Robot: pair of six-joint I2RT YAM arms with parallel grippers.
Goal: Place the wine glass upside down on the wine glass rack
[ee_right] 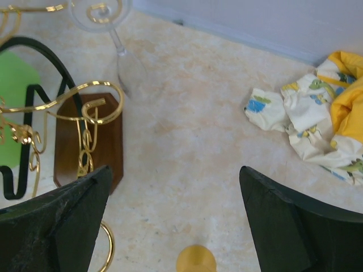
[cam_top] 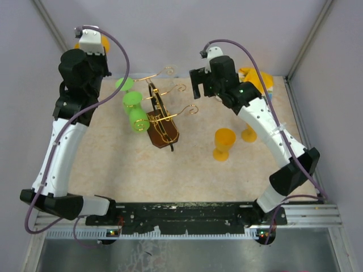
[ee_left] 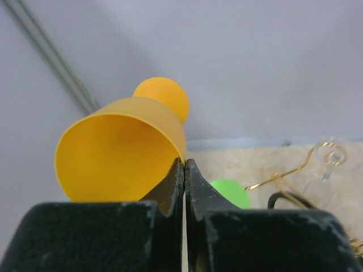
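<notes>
Near right of centre: two orange goblets [cam_top: 224,144] stand upright on the bench [cam_top: 113,164], one just beyond and to the right of the other, nothing touching them. Centre: wine glass rack [cam_top: 163,127], dark wooden base on the bench, gold wire arms reaching far and right. Two green goblets [cam_top: 139,120] hang upside down along its left side. A clear wine glass [ee_right: 119,42] hangs foot-up from a curled tip at the far end. Right claw [ee_right: 174,175] is above the bench just right of the rack's far arms, jaws spread wide, nothing between them, touching nothing. Far right corner: crumpled yellow and patterned cloth [ee_right: 300,119] on the bench. Far left corner: left claw [ee_left: 184,167] is up high by the wall, jaws pinched fully together on the rim wall of an orange plastic goblet [ee_left: 113,158]. That goblet is held off the bench, tipped on its side, mouth toward the wrist camera, round foot pointing away to the far wall. It's well apart from the rack, not hung.
</notes>
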